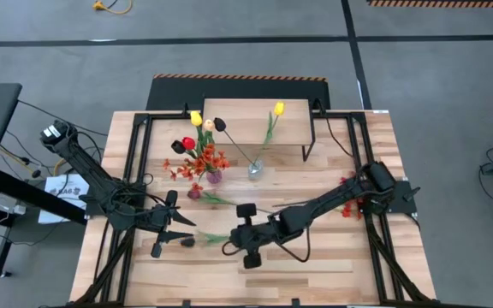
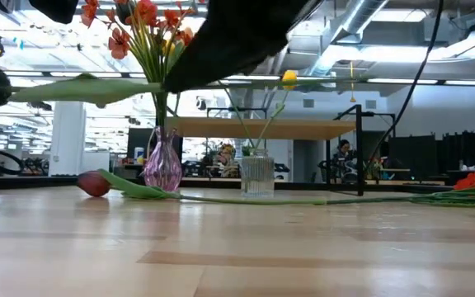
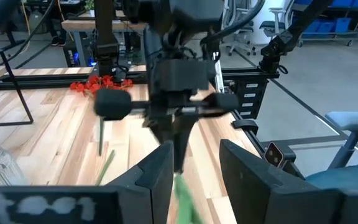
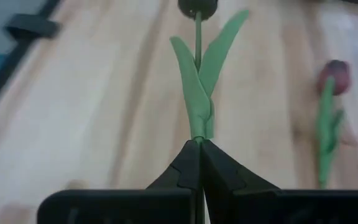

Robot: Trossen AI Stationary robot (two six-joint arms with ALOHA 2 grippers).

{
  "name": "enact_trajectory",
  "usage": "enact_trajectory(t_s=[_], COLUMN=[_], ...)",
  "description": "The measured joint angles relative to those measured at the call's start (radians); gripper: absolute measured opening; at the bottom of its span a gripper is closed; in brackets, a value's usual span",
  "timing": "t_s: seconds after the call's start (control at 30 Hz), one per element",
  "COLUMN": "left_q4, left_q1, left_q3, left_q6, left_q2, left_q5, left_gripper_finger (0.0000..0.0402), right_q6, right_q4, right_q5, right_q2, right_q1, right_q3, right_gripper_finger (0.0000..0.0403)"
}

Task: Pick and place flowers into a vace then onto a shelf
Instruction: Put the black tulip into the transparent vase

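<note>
On the plank counter, lower centre of the high view, the right gripper is pinched together on a green tulip stem, while the left gripper faces it with fingers apart and clear of the stem, I think, though the stem blurs there. Both vases stand mid-frame before the shelf. For a clean handover, the left gripper should likely clamp the stem squarely before the right lets go.
</note>
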Motion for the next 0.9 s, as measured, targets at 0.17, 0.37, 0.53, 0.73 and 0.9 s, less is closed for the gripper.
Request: enact_trajectory(t_s=[0.17,0.37,0.53,0.73,0.9], left_q4=[0.0,0.0,0.0,0.0,0.0], left_q1=[0.0,0.0,0.0,0.0,0.0], left_q3=[0.0,0.0,0.0,0.0,0.0], left_q6=[0.0,0.0,0.0,-0.005,-0.008], left_q2=[0.0,0.0,0.0,0.0,0.0], left_q5=[0.0,-0.001,-0.001,-0.001,0.0], left_gripper_finger=[0.0119,0.0119,0.0119,0.0119,0.0119], right_q6=[-0.037,-0.122,-0.215,-0.235,-0.228], right_q4=[-0.039,0.004,0.17,0.431,0.595], right_q5=[-0.133,-0.315,-0.41,-0.396,-0.24], right_q2=[-0.045,-0.077,-0.084,-0.084,-0.084], right_q1=[0.013,0.027,0.04,0.035,0.042], right_q3=[0.0,0.0,0.001,0.001,0.001], right_gripper_finger=[0.0,0.0,0.0,0.0,0.0])
